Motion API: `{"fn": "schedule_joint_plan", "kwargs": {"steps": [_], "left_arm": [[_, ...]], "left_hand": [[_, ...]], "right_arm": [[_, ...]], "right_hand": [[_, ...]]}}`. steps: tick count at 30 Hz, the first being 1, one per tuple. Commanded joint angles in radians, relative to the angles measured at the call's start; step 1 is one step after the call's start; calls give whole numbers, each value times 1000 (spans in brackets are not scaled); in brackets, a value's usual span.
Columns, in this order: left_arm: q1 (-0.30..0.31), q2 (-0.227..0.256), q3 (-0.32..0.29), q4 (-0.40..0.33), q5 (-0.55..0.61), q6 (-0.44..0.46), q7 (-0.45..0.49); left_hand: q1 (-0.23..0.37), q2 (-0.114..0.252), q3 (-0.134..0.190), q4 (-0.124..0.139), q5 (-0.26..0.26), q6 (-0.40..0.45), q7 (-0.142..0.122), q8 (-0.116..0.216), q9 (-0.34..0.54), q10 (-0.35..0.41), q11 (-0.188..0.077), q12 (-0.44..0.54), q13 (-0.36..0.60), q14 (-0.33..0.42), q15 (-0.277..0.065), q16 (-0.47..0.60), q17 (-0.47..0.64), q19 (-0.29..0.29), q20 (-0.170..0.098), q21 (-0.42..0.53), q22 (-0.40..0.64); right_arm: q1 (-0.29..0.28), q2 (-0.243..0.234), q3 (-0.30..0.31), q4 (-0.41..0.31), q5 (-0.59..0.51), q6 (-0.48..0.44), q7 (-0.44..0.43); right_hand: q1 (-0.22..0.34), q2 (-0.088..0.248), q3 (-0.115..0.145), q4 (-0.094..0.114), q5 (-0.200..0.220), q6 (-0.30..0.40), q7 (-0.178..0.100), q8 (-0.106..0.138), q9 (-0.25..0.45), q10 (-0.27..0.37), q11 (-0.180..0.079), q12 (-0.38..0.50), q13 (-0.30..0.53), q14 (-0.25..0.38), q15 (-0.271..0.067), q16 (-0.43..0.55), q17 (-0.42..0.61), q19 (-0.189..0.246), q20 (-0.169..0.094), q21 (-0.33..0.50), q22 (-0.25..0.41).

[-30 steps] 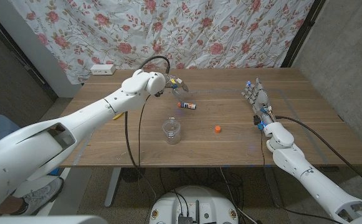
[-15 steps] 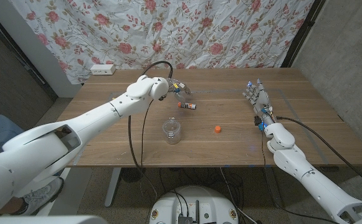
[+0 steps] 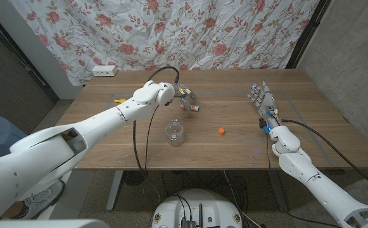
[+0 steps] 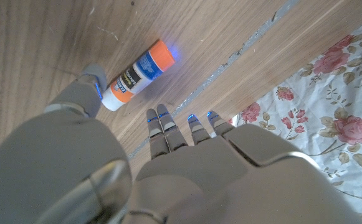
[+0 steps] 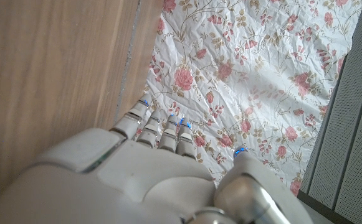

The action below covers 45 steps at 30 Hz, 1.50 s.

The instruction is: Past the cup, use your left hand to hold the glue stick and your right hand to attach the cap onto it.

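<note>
Glue stick (image 4: 137,73) is lying flat on the wooden table (image 3: 234,145), past the clear cup (image 3: 175,133). Left hand (image 3: 185,96) hovers right over it w/ fingers spread and nothing held; in the left wrist view the stick sits between thumb tip (image 4: 92,79) and the other fingertips (image 4: 159,116), close but not gripped afaict. Orange cap (image 3: 222,132) is on the table, well apart from the stick. Right hand (image 3: 260,98) is off near the table's right side, fingers extended, holding nothing.
</note>
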Motion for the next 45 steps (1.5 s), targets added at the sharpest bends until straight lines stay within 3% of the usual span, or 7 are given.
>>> {"fn": "schedule_joint_plan", "kwargs": {"steps": [1, 23, 45], "left_arm": [[-2, -16, 21, 35, 12, 15, 28], [14, -24, 38, 50, 40, 45, 111], [39, -42, 48, 54, 76, 102, 200]], "left_hand": [[19, -3, -8, 0, -5, 19, 0, 7, 3, 19, 1, 6, 4, 19, -20, 6, 3, 17, -1, 3, 3], [77, 6, -54, 5, -4, 124, -13, 34, 2, 155, 1, 15, 4, 109, -44, 9, 2, 83, -4, 2, 3], [129, 26, -135, 12, -2, 349, -29, 52, 0, 374, -1, 5, -1, 249, -95, 7, 1, 185, -54, 3, 3]], "right_arm": [[1, 3, -1, 0, -2, -2, -5], [6, 5, -3, 0, -8, -7, -13], [0, 7, 0, -5, -10, -1, -22]], "right_hand": [[4, 2, 7, -1, 4, 10, -4, 6, 4, 6, -4, 8, 2, 1, 1, 3, -1, 4, 5, 5, 2], [2, 6, 13, -4, 6, 17, -14, 7, 4, 7, -5, 8, 1, 1, 1, 4, -6, 5, 7, 6, 2], [-1, 8, 18, -6, 7, 26, -21, 8, 4, 8, -4, 9, 1, 4, -1, 6, -10, 6, 8, 6, 2]]}}
